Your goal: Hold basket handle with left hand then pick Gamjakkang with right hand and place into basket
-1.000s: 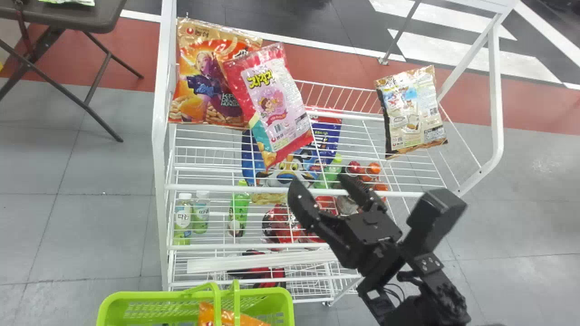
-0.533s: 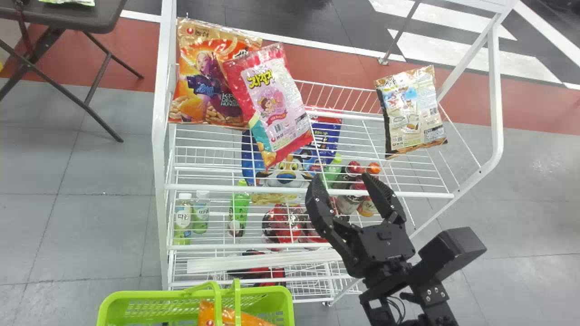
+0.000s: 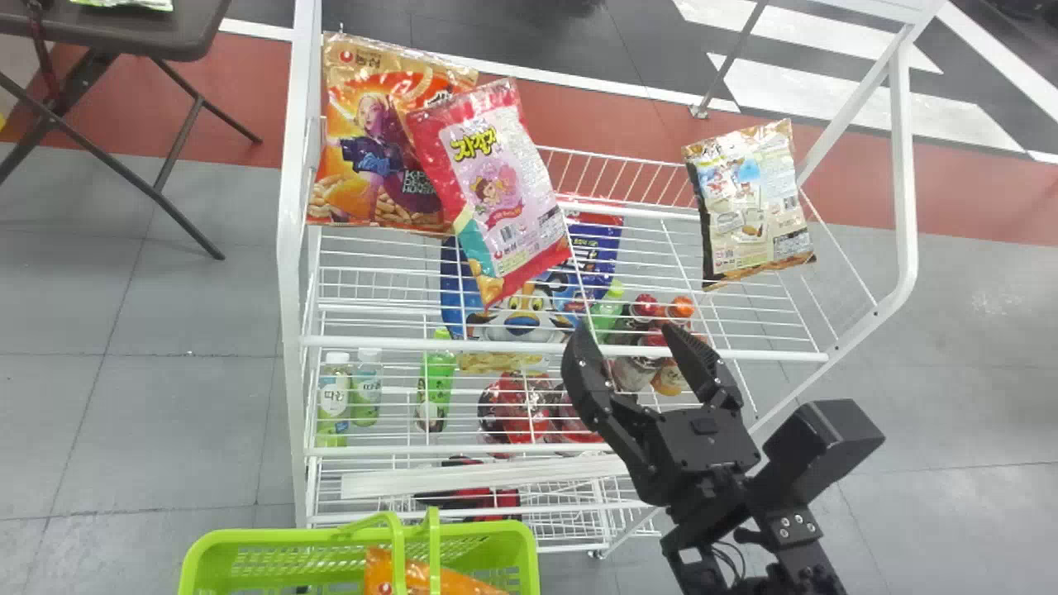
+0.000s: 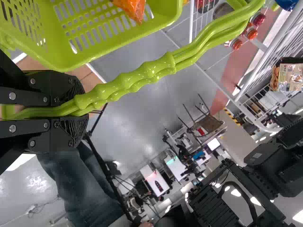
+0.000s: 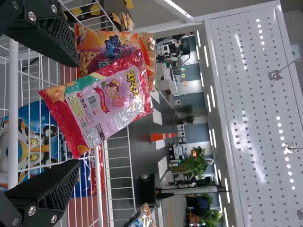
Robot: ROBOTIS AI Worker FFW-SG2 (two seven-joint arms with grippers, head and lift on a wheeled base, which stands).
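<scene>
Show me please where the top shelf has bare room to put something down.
On the top shelf, the widest bare patch lies between the pink bag and the brown bag. Another is between the orange bag and the front rail. Back left is crowded: the pink bag overlaps the orange one.

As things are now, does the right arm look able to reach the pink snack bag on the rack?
Probably yes. The right gripper is open and faces the pink snack bag; nothing seems to lie between them, and the front rail looks low enough to pass over. The orange bag lies partly behind.
</scene>
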